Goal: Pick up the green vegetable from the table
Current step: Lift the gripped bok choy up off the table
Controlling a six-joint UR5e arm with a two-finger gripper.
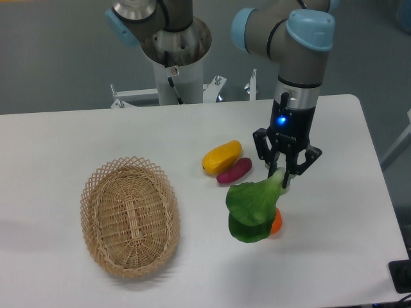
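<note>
We see the grey arm with light-blue joint caps reaching down from above over the large white desk [96,138] with rounded corners, its last link tilted and a small blue light glowing just above the black two-finger gripper [283,176]. The fingers [273,172] point down at a slant and are pinching the pale whitish-green stem of the toy green vegetable [253,206], whose broad dark-green leafy head hangs down and to the left of the stem. Taking that vegetable as our landmark, the small round orange fruit [276,222] peeks out just behind its lower right edge, mostly covered by the leaf. The purple oblong sweet potato [234,171] lies up and to the left of it, and the yellow oblong fruit [221,156] lies just beyond, touching or nearly touching the purple one. The oval woven wicker basket [130,215] sits well apart to the left of the vegetable. We cannot tell whether the leaf's lower edge touches the desk.
</note>
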